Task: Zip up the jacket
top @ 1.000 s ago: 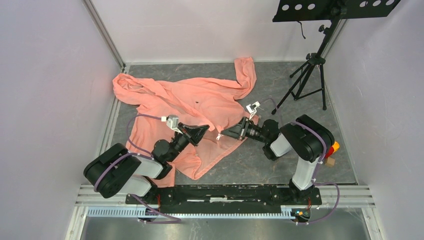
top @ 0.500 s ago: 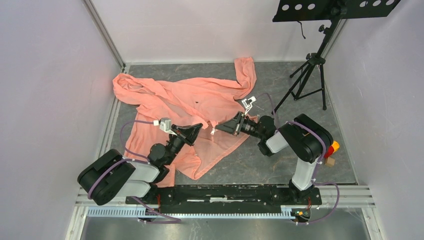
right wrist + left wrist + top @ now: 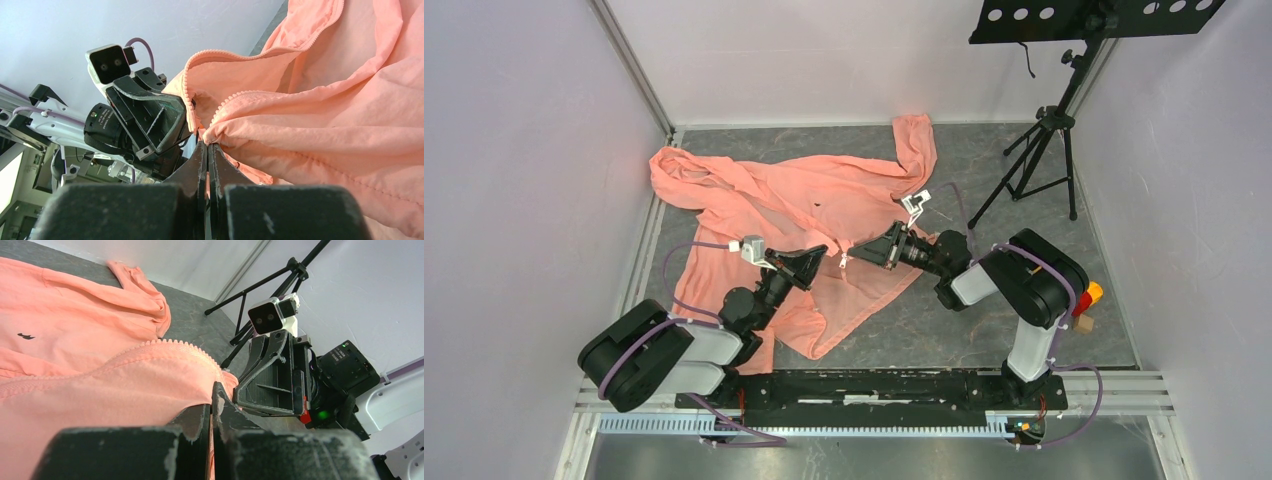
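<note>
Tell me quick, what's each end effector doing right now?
Left end effector: closed on the jacket.
Right end effector: closed on the jacket's zipper edge.

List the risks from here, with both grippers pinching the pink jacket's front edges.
1. The left gripper and right gripper are shut on the salmon-pink thin-fabric jacket close to its edge, so the fabric may slip out.
2. The grippers sit nearly tip to tip and may collide.
3. The zipper teeth curl and bunch, so the two rows may not line up.

The jacket [image 3: 754, 195] is salmon-pink with one small dark mark [image 3: 821, 207]; the table [image 3: 964, 320] mottled grey.
</note>
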Tool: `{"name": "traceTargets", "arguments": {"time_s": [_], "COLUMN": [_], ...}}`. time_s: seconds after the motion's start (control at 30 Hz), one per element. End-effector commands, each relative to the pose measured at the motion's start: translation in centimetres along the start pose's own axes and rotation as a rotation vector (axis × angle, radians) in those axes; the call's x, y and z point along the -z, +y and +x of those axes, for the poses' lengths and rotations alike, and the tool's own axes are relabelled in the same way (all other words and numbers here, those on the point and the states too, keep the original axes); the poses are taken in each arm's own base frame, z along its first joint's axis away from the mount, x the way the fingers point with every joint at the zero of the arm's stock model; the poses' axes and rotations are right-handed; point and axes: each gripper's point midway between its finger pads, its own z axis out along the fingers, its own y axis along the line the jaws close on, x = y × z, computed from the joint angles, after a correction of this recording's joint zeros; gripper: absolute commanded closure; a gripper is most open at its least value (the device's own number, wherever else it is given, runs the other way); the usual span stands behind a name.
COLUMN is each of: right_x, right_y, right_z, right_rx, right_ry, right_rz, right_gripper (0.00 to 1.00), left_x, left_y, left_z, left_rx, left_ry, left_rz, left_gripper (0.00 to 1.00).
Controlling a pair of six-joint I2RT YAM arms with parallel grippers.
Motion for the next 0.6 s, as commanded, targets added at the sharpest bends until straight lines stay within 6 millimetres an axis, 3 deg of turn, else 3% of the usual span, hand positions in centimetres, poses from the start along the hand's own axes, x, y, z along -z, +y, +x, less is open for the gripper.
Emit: {"name": "traceTargets", "arguments": {"time_s": [0.0,0.57], "right_x": [0.80,0.34], "right_y": [10.64,11.19], "right_z": [-4.92,-4.90], "right_rx": [0.305,0.293], "right_ry": [-0.224,-0.228], "right_rz": [-0.396,-0.413], "right_gripper": [1.00,1.00], "left_x": [-0.20,-0.34], "left_y": [-0.18,0.21], "left_z": [-1.47,-1.44], "left_rx": [-0.040,-0.023], "left_ry": [-0.065,-0.070], "left_rz": [0.004,-0.019], "left_gripper": [0.98,0.98]}}
